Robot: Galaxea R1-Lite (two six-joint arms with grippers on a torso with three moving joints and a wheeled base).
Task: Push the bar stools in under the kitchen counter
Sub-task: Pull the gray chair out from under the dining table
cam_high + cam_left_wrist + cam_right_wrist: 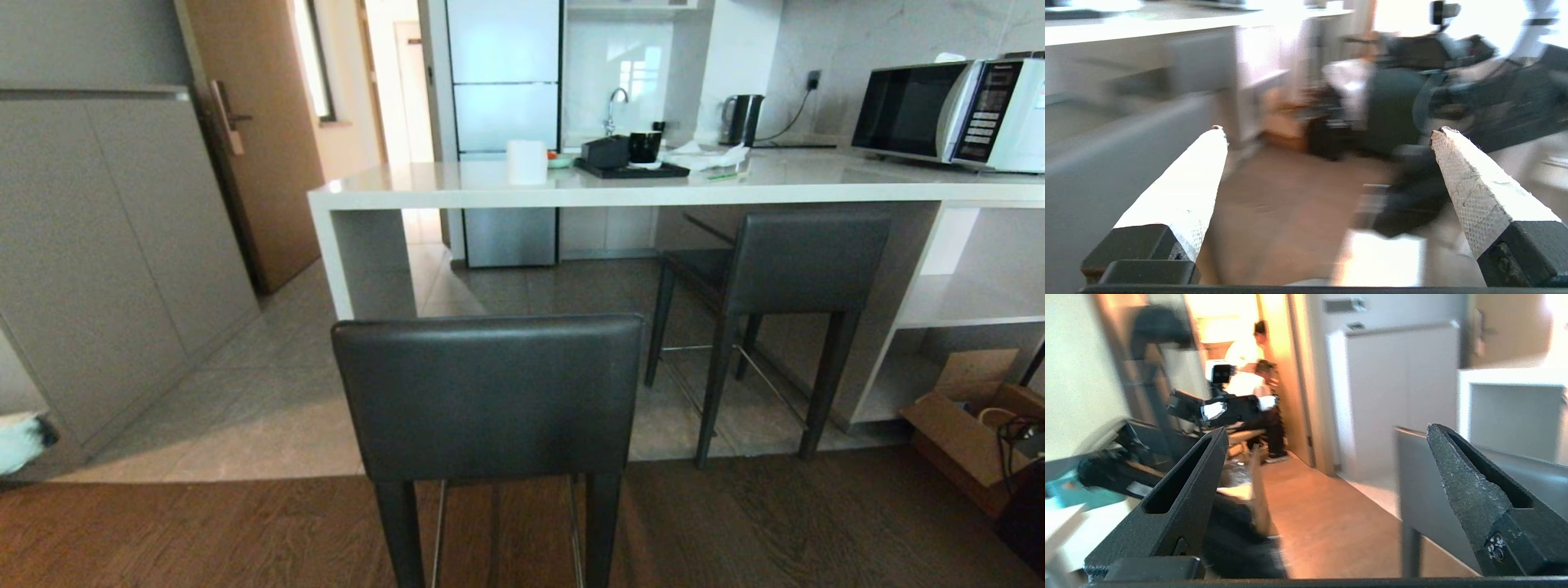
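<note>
Bar stools, two of a kind. Near stool (488, 398) stands out on the wood floor (204, 531), backrest toward the camera, well clear of the kitchen counter (620, 193). Far stool (784, 286) sits to the right with its seat already partly under the white surface and its backrest just below the front edge.

Neither arm shows in the head view. Left hand (1327, 130): white-padded fingers (1184, 192) spread wide, nothing between them; the view is motion-blurred, with the counter edge and dark equipment beyond. Right hand (1327, 435): black fingers (1184, 490) likewise wide apart and empty; a grey stool backrest (1453, 506) lies close beyond one fingertip, contact cannot be told. A seated person (1249, 375) shows far back in a doorway.

Edges and room: open bay under the surface between the white end panel (359, 261) and the far stool, tiled floor (269, 392) inside it. Shelves (971, 302) close off the right side. A cardboard box (963, 433) sits on the floor at far right. On top: paper roll (526, 161), black tray (633, 170), microwave (947, 114).
</note>
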